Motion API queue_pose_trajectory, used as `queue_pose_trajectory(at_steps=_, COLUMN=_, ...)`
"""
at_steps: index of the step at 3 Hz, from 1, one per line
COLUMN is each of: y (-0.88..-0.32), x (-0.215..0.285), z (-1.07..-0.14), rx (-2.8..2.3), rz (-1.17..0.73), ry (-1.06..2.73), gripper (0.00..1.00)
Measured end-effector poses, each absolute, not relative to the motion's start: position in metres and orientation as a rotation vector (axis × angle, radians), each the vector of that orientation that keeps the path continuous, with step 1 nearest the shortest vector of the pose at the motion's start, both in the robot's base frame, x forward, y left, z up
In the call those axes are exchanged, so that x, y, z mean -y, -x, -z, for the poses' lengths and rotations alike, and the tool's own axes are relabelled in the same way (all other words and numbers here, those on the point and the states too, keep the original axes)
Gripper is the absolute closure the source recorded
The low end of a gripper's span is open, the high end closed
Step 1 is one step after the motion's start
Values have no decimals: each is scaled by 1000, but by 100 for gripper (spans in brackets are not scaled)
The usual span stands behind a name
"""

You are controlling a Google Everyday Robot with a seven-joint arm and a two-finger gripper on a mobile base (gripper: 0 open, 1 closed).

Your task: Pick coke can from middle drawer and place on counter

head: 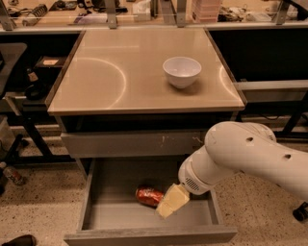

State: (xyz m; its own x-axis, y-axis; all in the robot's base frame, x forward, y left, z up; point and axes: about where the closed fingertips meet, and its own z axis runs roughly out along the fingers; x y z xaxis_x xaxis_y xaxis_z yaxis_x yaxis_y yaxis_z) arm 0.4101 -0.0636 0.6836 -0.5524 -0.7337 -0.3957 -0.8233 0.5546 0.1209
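The coke can (149, 195) lies on its side in the open middle drawer (106, 216), near the middle of its grey floor. My gripper (169, 202) is a pale yellowish part at the end of the white arm (240, 156); it reaches down into the drawer and sits right beside the can's right end, partly overlapping it. The tan counter (110, 77) is above, with a white bowl (182, 71) on its right half.
A closed grey drawer front with pale scuff marks (130, 143) is just above the open drawer. Dark shelving and a chair (14, 86) stand at the left. A cluttered desk (144, 9) runs behind the counter. A bottle (10, 174) lies on the speckled floor at the left.
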Motion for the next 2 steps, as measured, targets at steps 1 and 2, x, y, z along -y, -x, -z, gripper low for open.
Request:
queue_pose_trajectory(at_steps=1, y=-410, x=64, z=-684, rx=-2493, rz=-424, ry=1286, gripper=0)
queue_pose_trajectory(at_steps=2, y=-415, x=60, z=-655, rx=-2510, rz=-409, ry=1246, gripper=0)
